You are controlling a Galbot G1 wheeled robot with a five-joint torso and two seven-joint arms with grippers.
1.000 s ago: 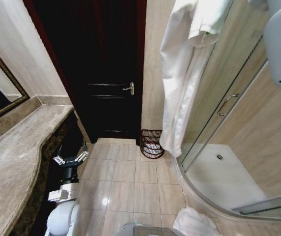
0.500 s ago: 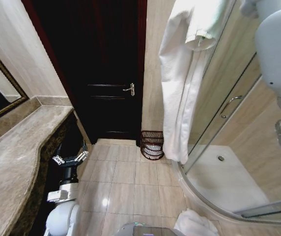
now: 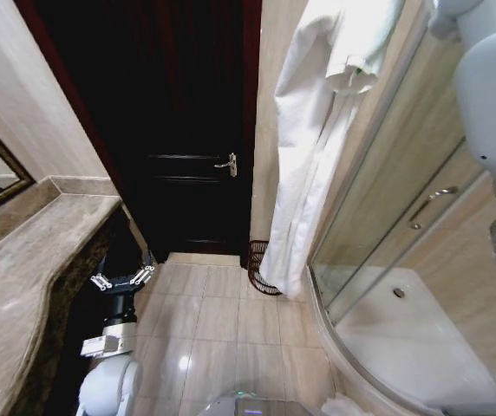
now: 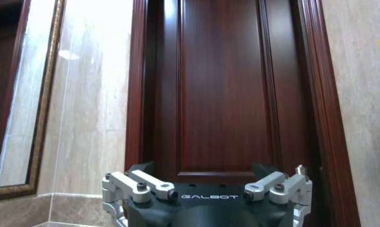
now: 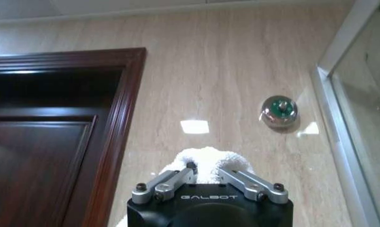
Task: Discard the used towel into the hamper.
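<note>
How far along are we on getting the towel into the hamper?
Done: the right gripper is shut on the white towel, held high so it hangs down by the shower glass. In hand: carrying it; the hamper stands on the floor by the door, partly hidden behind the towel's lower end. Left: lowering and releasing the towel into it. The left gripper is open, low beside the counter.

Even, fairly bright indoor light in head view; soft shadows only. Dark reddish-brown panelled wooden door (image 3: 179, 130) nearly black, panel detail lost in shade. Pale glossy floor tiles (image 3: 231, 321) with a small white glare patch near the white left arm. Straight lines bowed toward frame edges, wide-angle distortion. Right wrist view: square ceiling-light reflection on polished beige stone wall (image 5: 240, 94), highlight on round chrome wall fitting (image 5: 278, 111). Left wrist view: wall washed out by glare at upper left.
</note>
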